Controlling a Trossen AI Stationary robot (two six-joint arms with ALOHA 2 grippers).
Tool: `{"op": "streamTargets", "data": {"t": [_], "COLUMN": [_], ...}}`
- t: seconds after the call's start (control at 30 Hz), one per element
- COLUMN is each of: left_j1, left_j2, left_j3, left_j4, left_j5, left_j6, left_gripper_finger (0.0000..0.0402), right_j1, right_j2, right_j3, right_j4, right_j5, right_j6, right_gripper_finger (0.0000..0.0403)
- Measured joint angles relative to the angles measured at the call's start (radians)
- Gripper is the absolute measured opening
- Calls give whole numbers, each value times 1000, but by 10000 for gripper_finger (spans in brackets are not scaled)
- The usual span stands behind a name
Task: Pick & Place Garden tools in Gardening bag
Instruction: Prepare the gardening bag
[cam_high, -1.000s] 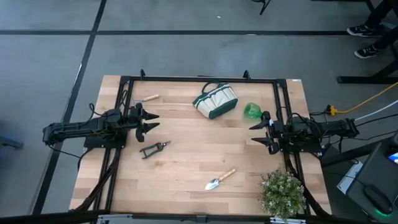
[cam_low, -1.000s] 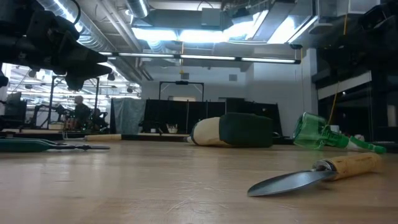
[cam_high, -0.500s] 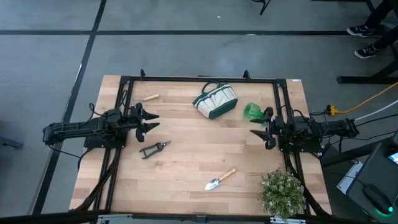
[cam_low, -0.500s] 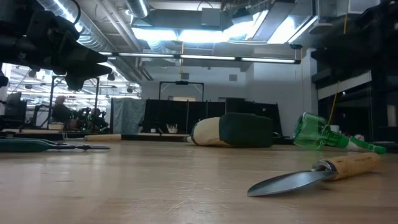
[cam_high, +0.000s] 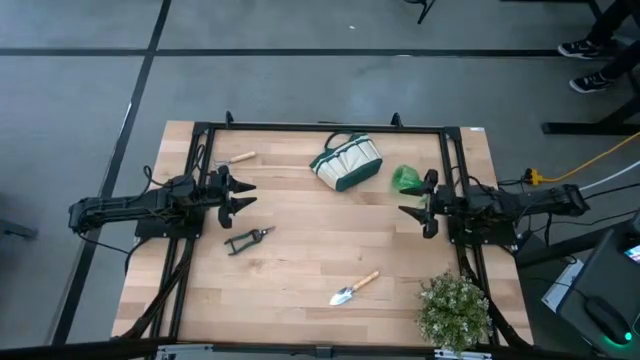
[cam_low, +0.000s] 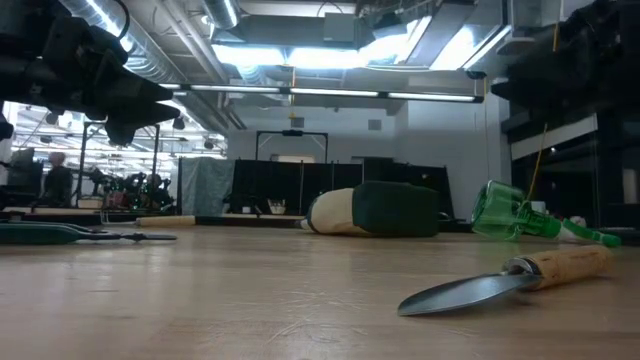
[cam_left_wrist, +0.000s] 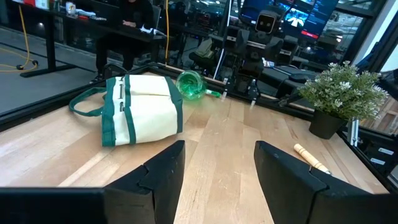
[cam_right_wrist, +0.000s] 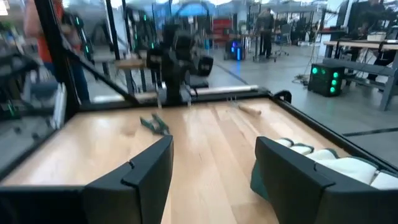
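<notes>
Four garden tools and one gardening bag (cam_high: 346, 162) lay on the table (cam_high: 300, 270).
Trowel (cam_high: 353, 289), shears (cam_high: 246, 239), wood-handled tool (cam_high: 236, 158), spray bottle (cam_high: 405, 179) lay apart; left gripper (cam_high: 240, 195) and right gripper (cam_high: 415, 207) stood spread, empty.

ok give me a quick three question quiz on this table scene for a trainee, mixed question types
1. True or false: the gardening bag stands upright with tools already inside.
2. Multiple choice: what lies nearest the right hand? A) pruning shears B) green spray bottle C) trowel
3. Fill in: the potted plant sits at the table's near ______ corner, on the right arm's side.

Key:
1. False. The bag lies on its side, and all four tools, including the small wood-handled tool, are out on the table.
2. B
3. right

The left hand waits, open, near the left edge.
</notes>
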Motion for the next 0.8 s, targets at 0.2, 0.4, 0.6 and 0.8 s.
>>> {"op": "streamTargets", "data": {"t": [0.2,0.4,0.6,0.8], "left_j1": [0,0,0,0], "left_j2": [0,0,0,0], "left_j3": [0,0,0,0], "left_j4": [0,0,0,0], "left_j5": [0,0,0,0], "left_j6": [0,0,0,0], "left_gripper_finger": [191,191,190,191], "right_j1": [-24,-94,-188,-281], "right_j2": [211,433,653,835], "right_j3": [88,231,428,645], "right_j4": [8,11,-2,-88], "right_j5": [103,130,130,19], "right_j6": [84,145,224,352], "right_gripper_finger": [231,231,232,232]}}
